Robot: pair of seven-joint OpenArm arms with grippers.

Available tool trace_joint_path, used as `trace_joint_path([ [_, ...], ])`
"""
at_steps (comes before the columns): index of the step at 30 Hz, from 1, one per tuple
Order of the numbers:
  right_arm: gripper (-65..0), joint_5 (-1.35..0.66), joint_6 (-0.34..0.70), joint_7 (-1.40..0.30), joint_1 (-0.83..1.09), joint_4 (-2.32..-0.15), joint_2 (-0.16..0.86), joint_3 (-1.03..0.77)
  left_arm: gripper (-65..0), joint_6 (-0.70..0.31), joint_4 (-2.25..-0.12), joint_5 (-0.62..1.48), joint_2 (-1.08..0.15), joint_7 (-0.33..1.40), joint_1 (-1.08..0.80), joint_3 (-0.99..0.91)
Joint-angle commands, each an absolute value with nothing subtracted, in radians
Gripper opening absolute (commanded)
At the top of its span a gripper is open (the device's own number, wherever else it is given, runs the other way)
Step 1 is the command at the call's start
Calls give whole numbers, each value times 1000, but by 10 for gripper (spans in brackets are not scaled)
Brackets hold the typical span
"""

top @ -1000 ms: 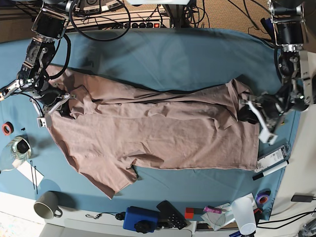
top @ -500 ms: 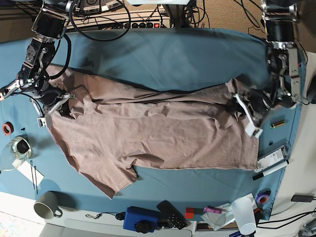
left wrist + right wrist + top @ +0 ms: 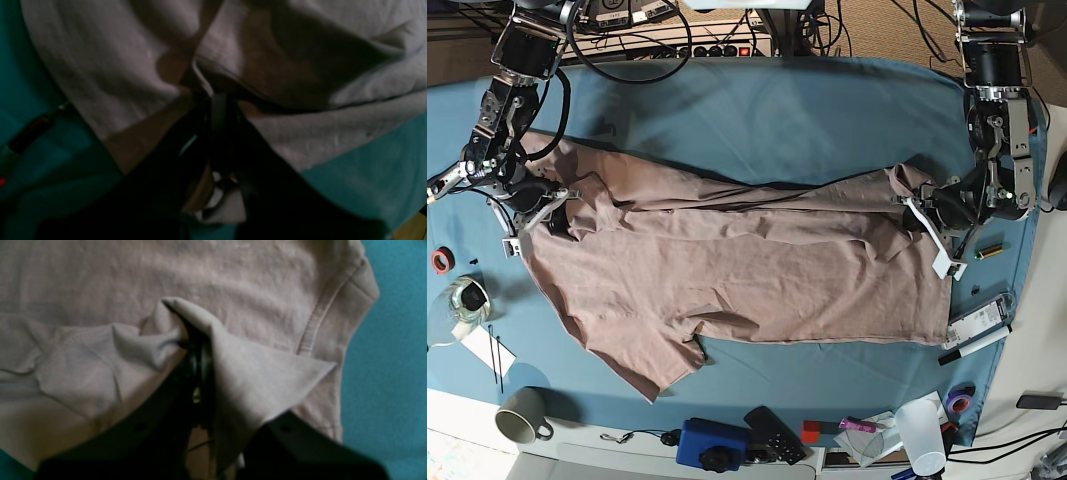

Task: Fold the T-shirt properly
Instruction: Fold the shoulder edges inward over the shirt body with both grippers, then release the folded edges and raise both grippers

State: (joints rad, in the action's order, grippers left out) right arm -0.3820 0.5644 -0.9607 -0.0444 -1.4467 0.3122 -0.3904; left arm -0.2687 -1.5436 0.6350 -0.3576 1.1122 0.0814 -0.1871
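Note:
The mauve T-shirt (image 3: pixel 747 280) lies spread and wrinkled across the teal tablecloth (image 3: pixel 777 120). One sleeve points to the front left. My left gripper (image 3: pixel 917 215) is at the shirt's right end, shut on a bunched corner of the hem. In the left wrist view the dark fingers (image 3: pixel 217 110) pinch the T-shirt (image 3: pixel 100 66). My right gripper (image 3: pixel 562 205) is at the shirt's left end, shut on a fold near the shoulder. In the right wrist view the gripper (image 3: pixel 196 350) pinches a raised fold of the T-shirt (image 3: pixel 233 290) beside a stitched seam.
A grey mug (image 3: pixel 522 415), a glass jar (image 3: pixel 462 300) and a red tape roll (image 3: pixel 441 260) sit at the left. A blue box (image 3: pixel 712 443), a black remote (image 3: pixel 774 435) and a white cup (image 3: pixel 922 435) line the front edge. Markers (image 3: pixel 975 335) lie at the right.
My left gripper has shifted a little inward and down, and closed on the hem corner at the shirt's right end. The right arm has not moved.

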Motion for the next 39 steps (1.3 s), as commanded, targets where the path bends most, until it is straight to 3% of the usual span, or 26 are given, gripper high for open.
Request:
trace_joint_path([
  [1,-650,-391,563,-942,-64,-1462,330,-394,-650,-270,-1576,643,-375,1113,103,-194],
  [17,-650,-376,563,-934,-64,-1462,330,-394,-650,-289,-1638,646,-432,1008,106,-297],
  [22,-650,-373,563,-933,-64,-1462,330,-395,-650,-289,-1636,535,-432,942,123,-297],
  [39,-650,-313,524,-884,-88,-1462,330,-393,-650,-288,-1573,472,-432,949,114,-297],
])
